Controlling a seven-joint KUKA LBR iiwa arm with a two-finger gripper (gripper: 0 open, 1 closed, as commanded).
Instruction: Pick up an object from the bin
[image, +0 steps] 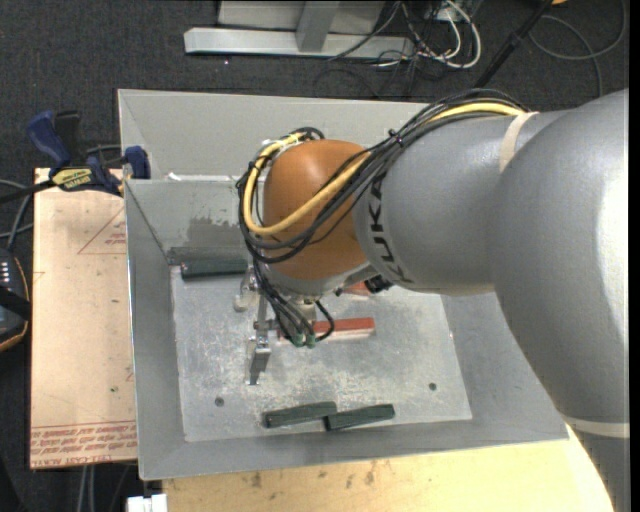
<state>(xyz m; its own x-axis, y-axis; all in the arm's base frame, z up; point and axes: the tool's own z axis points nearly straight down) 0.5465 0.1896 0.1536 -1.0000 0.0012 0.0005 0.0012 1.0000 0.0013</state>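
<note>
Three dark flat bars (328, 415) lie in metal bin (150, 300). Your fingers (258, 352) hang over scratchy floor beside flat red block (347, 327); spread or pressed, can't tell.

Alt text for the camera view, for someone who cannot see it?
The arm's end effector hangs low over the floor of the grey metal bin, left of centre. A flat red piece lies beside it toward the view's right, one dark bar by the back left corner, a pair of dark bars along the front wall.
</note>
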